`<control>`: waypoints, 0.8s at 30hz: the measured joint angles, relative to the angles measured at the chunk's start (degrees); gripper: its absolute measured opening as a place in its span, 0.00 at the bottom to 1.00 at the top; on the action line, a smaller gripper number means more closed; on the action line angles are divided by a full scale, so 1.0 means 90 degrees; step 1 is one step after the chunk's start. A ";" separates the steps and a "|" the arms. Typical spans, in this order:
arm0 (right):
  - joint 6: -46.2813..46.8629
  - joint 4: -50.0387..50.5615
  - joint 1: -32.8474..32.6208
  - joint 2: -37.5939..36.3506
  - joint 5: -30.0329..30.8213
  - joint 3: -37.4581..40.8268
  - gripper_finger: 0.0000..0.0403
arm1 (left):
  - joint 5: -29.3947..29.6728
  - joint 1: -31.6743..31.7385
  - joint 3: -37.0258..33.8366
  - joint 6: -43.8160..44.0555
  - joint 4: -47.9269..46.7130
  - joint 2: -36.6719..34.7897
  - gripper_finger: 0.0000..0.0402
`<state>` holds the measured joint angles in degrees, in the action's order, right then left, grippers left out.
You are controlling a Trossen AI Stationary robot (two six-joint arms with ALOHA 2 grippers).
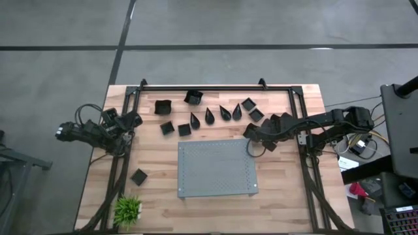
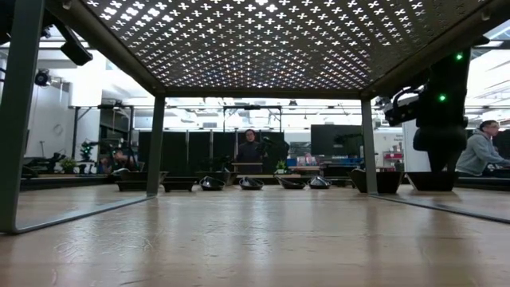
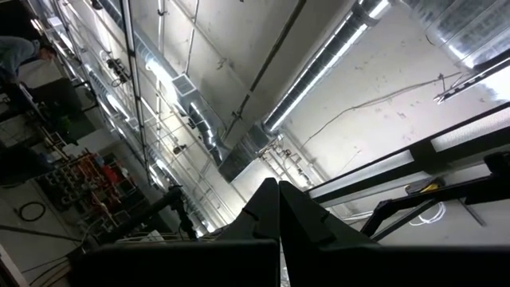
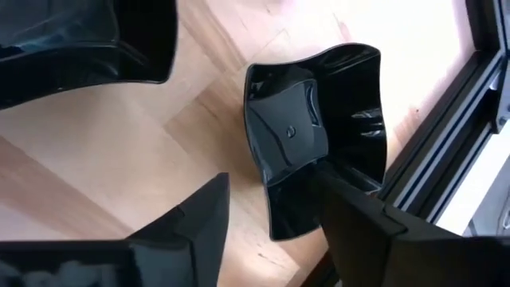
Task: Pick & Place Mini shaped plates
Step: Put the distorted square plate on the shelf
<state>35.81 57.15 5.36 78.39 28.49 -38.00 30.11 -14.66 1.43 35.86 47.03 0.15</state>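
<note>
Several mini shaped plates, black squares and teardrops, lie in a row [image 1: 209,116] on the far half of the wooden table; in the low view the row [image 2: 251,183] shows far off. One square plate [image 4: 315,135] sits flat on the wood under my right gripper [image 4: 272,175], which is open and slants down at the table's right side [image 1: 255,138]. Another plate [image 4: 80,40] lies just beyond it. My left gripper [image 3: 279,215] is shut on nothing, points up at the ceiling and waits at the table's left edge [image 1: 132,119]. My right gripper straddles the square plate's near rim [image 4: 275,219], coming slanting down from the table's right. One finger [image 4: 351,207] reaches over the rim above the hollow; the other [image 4: 191,223] stands outside, over the wood. I cannot tell whether either finger touches the plate.
A grey perforated board [image 1: 217,168] on legs fills the table's middle. A lone square plate [image 1: 139,176] and a green plant [image 1: 128,209] stand near left. Black frame rails [image 1: 307,163] run along both sides. People [image 2: 486,147] sit in the room behind.
</note>
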 joint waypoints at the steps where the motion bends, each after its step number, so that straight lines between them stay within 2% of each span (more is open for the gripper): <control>1: 0.0000 -0.0064 0.0032 0.0001 0.0001 0.0044 0.47 | 0.0000 0.0001 0.0000 0.0000 -0.0001 0.0000 0.00; 7: 0.0005 -0.0161 0.0117 0.0012 -0.0023 0.0187 0.47 | 0.0001 0.0000 0.0000 0.0000 0.0000 0.0001 0.00; 12: 0.0018 -0.0263 0.0150 0.0012 -0.0023 0.0205 0.41 | 0.0078 0.0002 0.0000 -0.0002 -0.0001 -0.0001 0.00; 16: 0.0024 -0.0289 0.0315 0.0012 -0.0084 0.0240 0.30 | 0.0102 0.0000 0.0000 -0.0001 -0.0002 0.0001 0.00; 21: 0.0018 -0.0302 0.0526 0.0014 -0.0205 0.0250 0.07 | 0.0104 0.0001 0.0000 0.0015 -0.0002 0.0000 0.00; 24: 0.0018 -0.0302 0.0538 0.0007 -0.0256 0.0239 0.03 | 0.0104 0.0001 0.0000 0.0042 0.0000 -0.0001 0.00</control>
<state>35.98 54.43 10.20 78.46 26.19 -35.84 31.05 -14.65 1.43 36.23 47.02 0.14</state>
